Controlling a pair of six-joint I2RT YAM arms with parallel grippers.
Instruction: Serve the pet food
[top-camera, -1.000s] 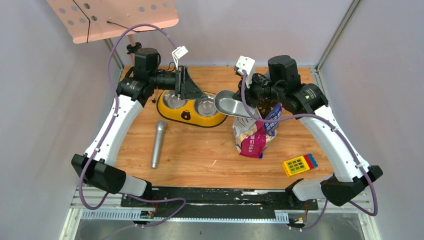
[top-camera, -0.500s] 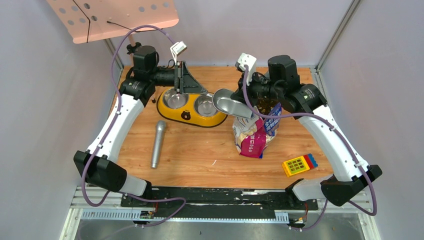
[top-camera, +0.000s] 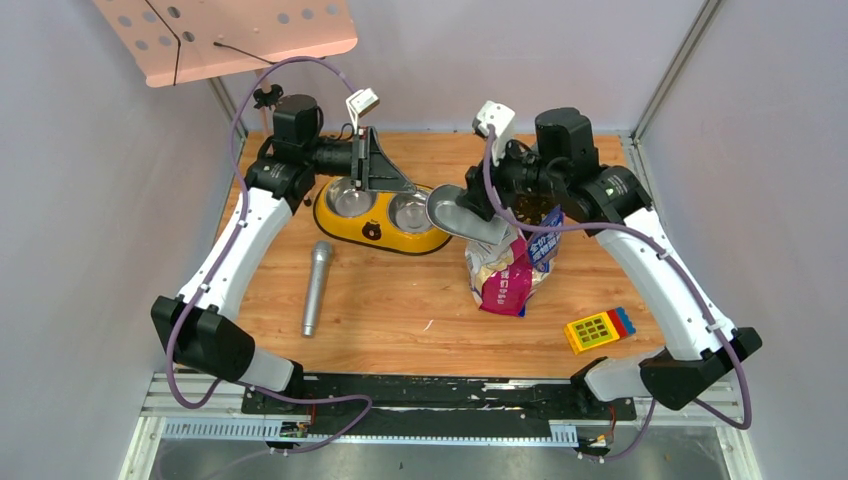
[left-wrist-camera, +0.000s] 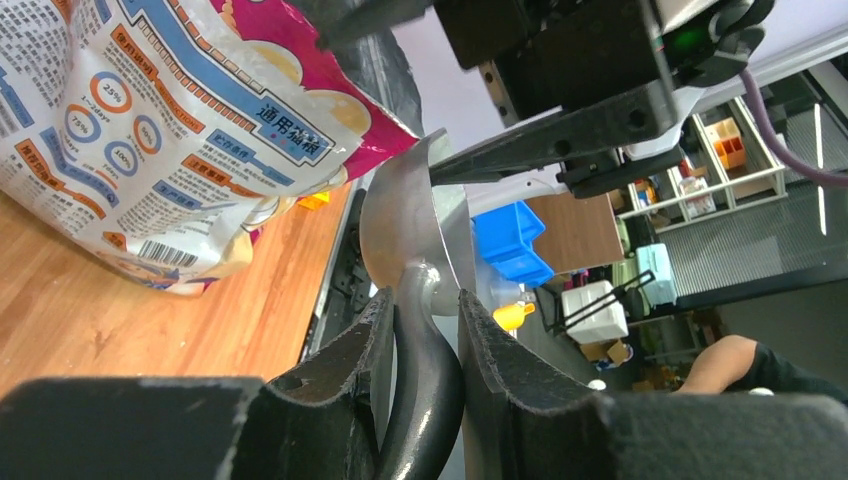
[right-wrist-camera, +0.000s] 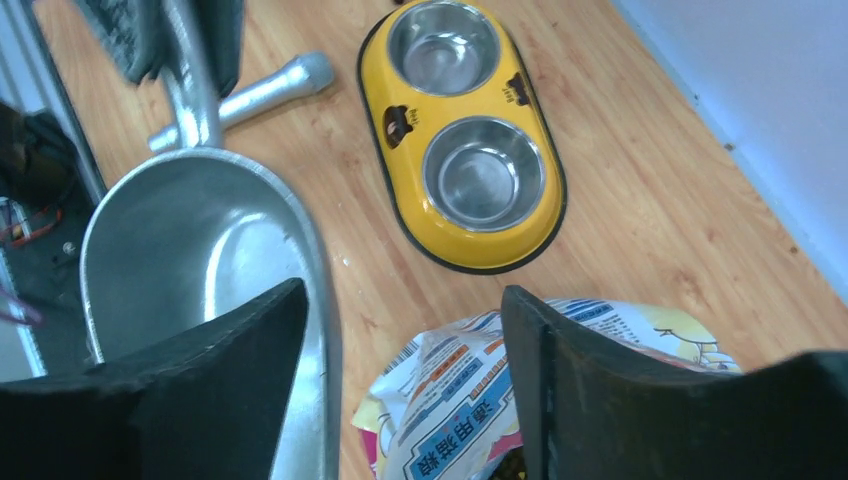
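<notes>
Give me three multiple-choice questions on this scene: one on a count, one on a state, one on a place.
1. How many bowls has the feeder? A) one B) two C) three
2. The right gripper is: A) open B) shut C) hidden
3. Where is the microphone? A) in the feeder B) on the table C) in the right gripper

Answers: 1 B, two steel bowls sit in the yellow frame. 2 A, a wide gap shows between its fingers. 3 B, it lies flat on the wood beside the feeder.
</notes>
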